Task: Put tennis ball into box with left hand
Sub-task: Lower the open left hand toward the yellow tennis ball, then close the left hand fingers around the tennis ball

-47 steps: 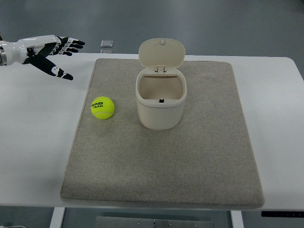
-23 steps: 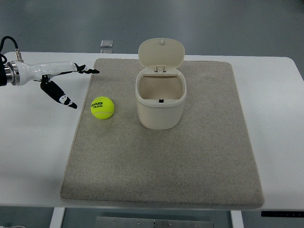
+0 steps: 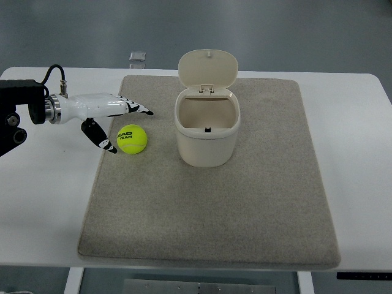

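A yellow-green tennis ball [image 3: 132, 139] lies on the grey mat [image 3: 245, 208], left of the box. The cream box [image 3: 207, 130] stands upright on the mat with its hinged lid [image 3: 208, 68] swung up and back, its inside bare. My left hand [image 3: 125, 125] reaches in from the left edge, white with black fingertips. Its fingers are spread: the long fingers stretch just above the ball, the thumb [image 3: 101, 138] points down at the ball's left side. It holds nothing. The right arm is out of view.
The mat covers most of the white table [image 3: 43, 202]. A small grey square object [image 3: 138, 57] sits at the table's far edge, behind the hand.
My left hand has moved right and toward the ball, from the table's far left to right beside it. Ball and box have not moved.
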